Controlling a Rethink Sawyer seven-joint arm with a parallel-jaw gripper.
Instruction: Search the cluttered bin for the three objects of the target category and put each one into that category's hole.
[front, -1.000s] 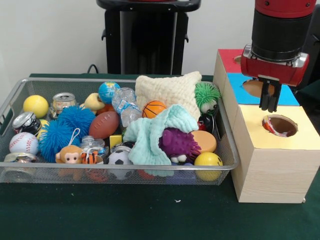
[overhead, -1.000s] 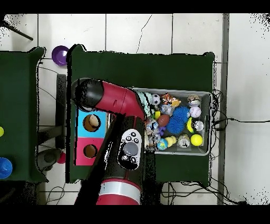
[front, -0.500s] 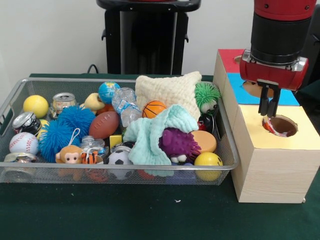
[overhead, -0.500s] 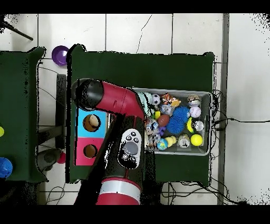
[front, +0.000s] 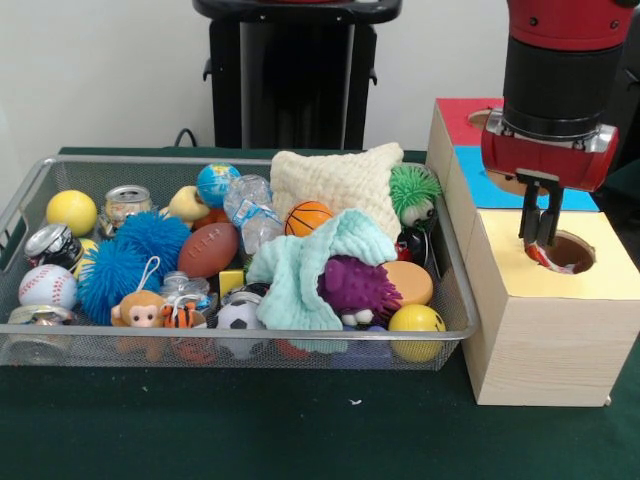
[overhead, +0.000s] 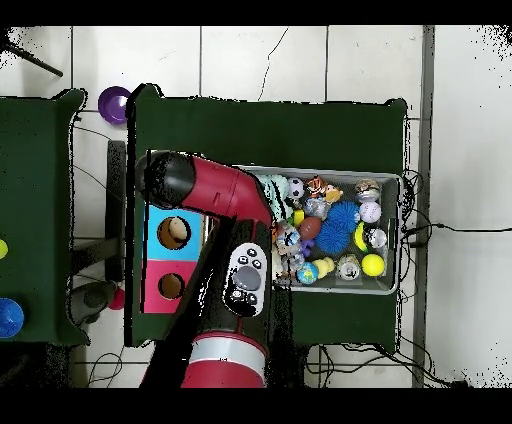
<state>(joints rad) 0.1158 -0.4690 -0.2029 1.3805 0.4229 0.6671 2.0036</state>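
The gripper (front: 540, 228) is coming down over the yellow hole (front: 568, 250) at the near end of the wooden box (front: 540, 335). Its two fingers are nearly pressed together and holding nothing. A red and white thing (front: 541, 256) is sitting at the hole's left rim, so I think it is getting poked in, while cans (front: 127, 203) are waiting at the bin's (front: 250, 347) left end.

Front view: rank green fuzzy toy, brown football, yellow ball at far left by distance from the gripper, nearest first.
From the gripper over the yellow hole:
1. Green fuzzy toy, bin's right end.
2. Brown football, mid-bin.
3. Yellow ball, bin's far-left corner.
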